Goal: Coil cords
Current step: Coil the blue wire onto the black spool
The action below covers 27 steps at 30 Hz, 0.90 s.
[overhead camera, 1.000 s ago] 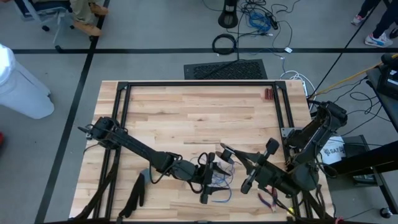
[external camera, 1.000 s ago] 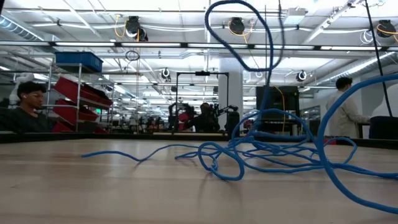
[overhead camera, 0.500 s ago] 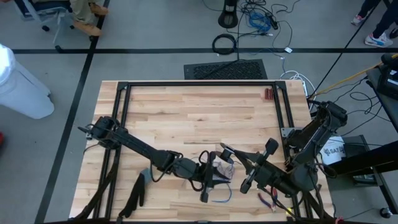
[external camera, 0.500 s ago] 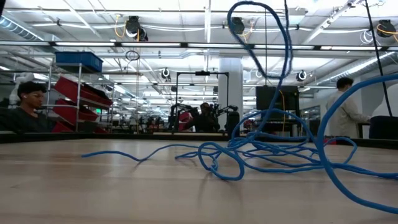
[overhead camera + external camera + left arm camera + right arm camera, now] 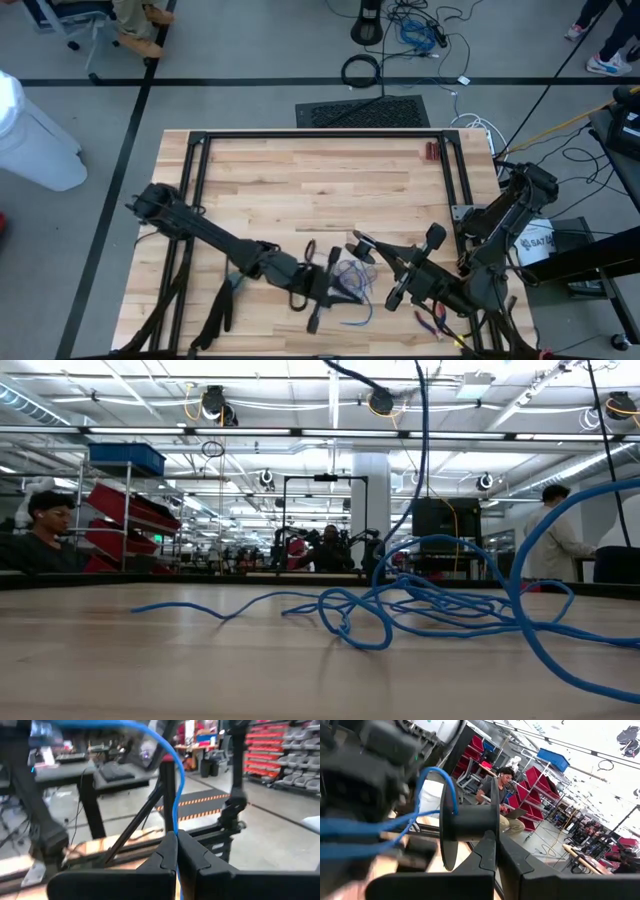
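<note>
One blue cord (image 5: 352,285) lies in a loose tangle near the table's (image 5: 300,180) front edge, between the two grippers; the low view shows its loops (image 5: 420,605) sprawled on the wood, with one strand (image 5: 420,450) rising straight up out of the top of that picture. The left gripper (image 5: 318,305) sits just beside the tangle, on the side away from the right arm. In its wrist view the fingers (image 5: 167,852) are pressed together on a strand of the cord (image 5: 175,785), which arcs up and away from the tips. So the left gripper is pinched shut on the cord.

The right gripper (image 5: 385,258) is on the tangle's other side, close to it. Its fingers (image 5: 487,850) are closed on a black spool (image 5: 470,827), the rim of one flange held between the tips, the other flange towards the left arm. The blue cord only meets the spool's far flange, with no turns on the shaft yet, and runs off to the left arm's gripper (image 5: 365,775), seen just ahead of it.

I judge the step in hand to be winding: the left gripper has a fresh hold on slack and should carry it round the spool. Most of the cord is uncoiled, so the task looks early. The next move calls for keeping the strand taut while circling the shaft, without dragging the tangle into a knot or letting turns slip off the flange.
</note>
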Each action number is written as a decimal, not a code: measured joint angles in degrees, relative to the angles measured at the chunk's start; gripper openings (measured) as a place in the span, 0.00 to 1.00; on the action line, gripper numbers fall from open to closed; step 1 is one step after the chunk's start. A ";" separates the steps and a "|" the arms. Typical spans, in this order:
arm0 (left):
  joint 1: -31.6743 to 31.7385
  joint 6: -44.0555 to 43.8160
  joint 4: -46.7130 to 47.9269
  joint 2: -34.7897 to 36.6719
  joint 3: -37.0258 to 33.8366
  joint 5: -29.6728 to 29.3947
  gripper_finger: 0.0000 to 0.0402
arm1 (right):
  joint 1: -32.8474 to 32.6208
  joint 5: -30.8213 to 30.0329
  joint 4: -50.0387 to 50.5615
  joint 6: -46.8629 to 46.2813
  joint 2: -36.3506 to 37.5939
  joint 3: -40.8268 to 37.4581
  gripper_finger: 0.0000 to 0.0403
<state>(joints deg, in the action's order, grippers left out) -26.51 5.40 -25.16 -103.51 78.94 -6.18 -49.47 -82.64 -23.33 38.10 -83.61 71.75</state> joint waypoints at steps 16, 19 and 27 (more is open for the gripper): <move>-11.67 12.46 7.05 10.11 0.00 -25.53 0.00 | -0.56 1.67 7.40 -9.00 0.00 0.00 0.00; -14.12 16.37 7.64 11.54 0.00 -37.11 0.00 | -1.43 2.38 6.99 -9.00 0.00 0.00 0.00; -16.43 23.44 9.37 11.90 0.00 -62.20 0.00 | -2.75 10.84 2.64 -9.11 0.00 0.00 0.00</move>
<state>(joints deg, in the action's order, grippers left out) -42.94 28.84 -15.79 -91.61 78.94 -68.38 -52.23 -71.80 -20.69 29.00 -83.62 71.75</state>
